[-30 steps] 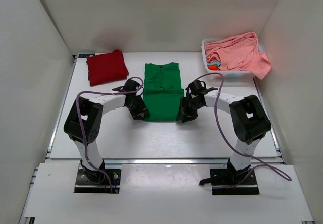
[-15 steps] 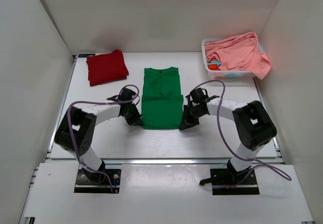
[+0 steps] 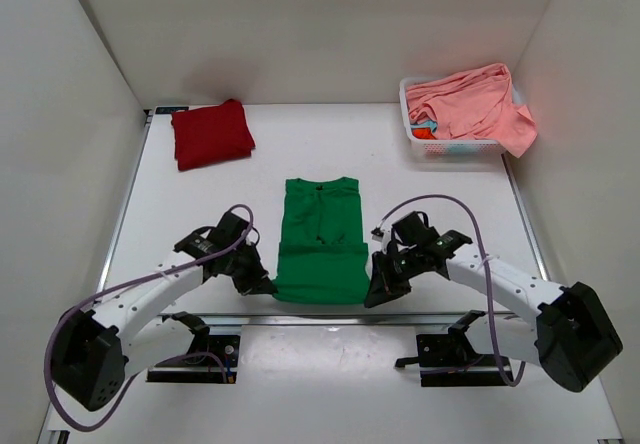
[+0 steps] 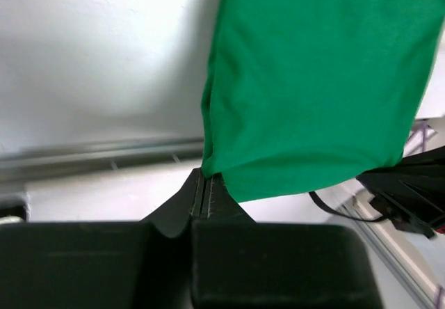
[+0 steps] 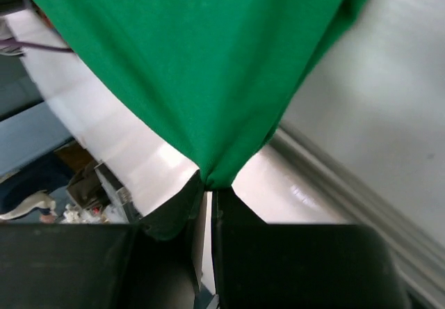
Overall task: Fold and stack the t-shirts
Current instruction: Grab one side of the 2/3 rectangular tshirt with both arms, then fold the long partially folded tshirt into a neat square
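The bright green t-shirt [image 3: 321, 241] lies folded lengthwise near the table's front edge, collar away from me. My left gripper [image 3: 262, 286] is shut on its near left corner, seen as green cloth [image 4: 313, 79] pinched at the fingertips [image 4: 206, 184]. My right gripper [image 3: 377, 291] is shut on its near right corner, with green cloth [image 5: 201, 65] held at the fingertips [image 5: 211, 184]. The dark red t-shirt [image 3: 211, 133] lies folded at the back left. The salmon pink t-shirt [image 3: 470, 101] is heaped over the basket at the back right.
The white lattice basket [image 3: 452, 145] stands at the back right corner under the pink shirt. White walls close in the table on three sides. A metal rail [image 3: 330, 317] runs along the table's front edge, just below the green shirt.
Both grippers, shut on the green shirt's near corners, have pulled it toward the front edge. The shirt has slid from the table's middle to the near side.
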Available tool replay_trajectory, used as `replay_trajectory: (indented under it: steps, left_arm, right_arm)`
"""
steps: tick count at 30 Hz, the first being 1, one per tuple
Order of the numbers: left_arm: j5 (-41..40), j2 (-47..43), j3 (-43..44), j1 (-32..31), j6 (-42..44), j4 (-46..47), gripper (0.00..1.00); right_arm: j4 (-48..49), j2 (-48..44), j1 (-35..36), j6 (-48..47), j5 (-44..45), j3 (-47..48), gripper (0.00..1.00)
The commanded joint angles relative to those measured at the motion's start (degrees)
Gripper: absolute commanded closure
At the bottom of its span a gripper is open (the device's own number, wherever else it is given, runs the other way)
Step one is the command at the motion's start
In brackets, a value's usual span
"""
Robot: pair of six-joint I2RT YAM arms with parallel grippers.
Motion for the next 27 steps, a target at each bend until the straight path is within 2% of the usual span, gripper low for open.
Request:
replay_trajectory:
  steps: [1, 8, 13, 21, 25, 27]
  left_arm:
    - [-2.1, 0.3, 5.5, -0.2, -1.0, -6.7, 1.0]
    - [1.3, 6.3, 18.2, 4.5, -0.1, -6.3, 1.0]
    - [4.0, 14.7, 26.2, 9.4, 2.2, -4.7, 1.0]
    - [4.9, 33.2, 43.4, 13.8, 6.9, -3.7, 0.99]
    - [4.1, 43.8, 52.8, 16.1, 7.1, -2.7, 1.0]
    - [3.9, 48.5, 56.5, 17.6, 7.0, -2.3, 0.96]
  right_arm:
    - [-9.2, -1.1, -2.0, -2.5, -2.3, 5.2, 1.0]
    - [-19.0, 7.3, -10.2, -11.4, -3.6, 20.8, 1.0]
    - [-24.3, 17.2, -16.1, -17.2, -3.6, 34.3, 1.0]
    - [-20.7, 34.3, -22.5, -15.3, -5.2, 51.5, 1.0]
    - [-18.8, 47.7, -23.3, -13.9, -5.6, 65.2, 1.0]
    - [-18.9, 54.2, -23.7, -13.2, -4.8, 73.1, 1.0]
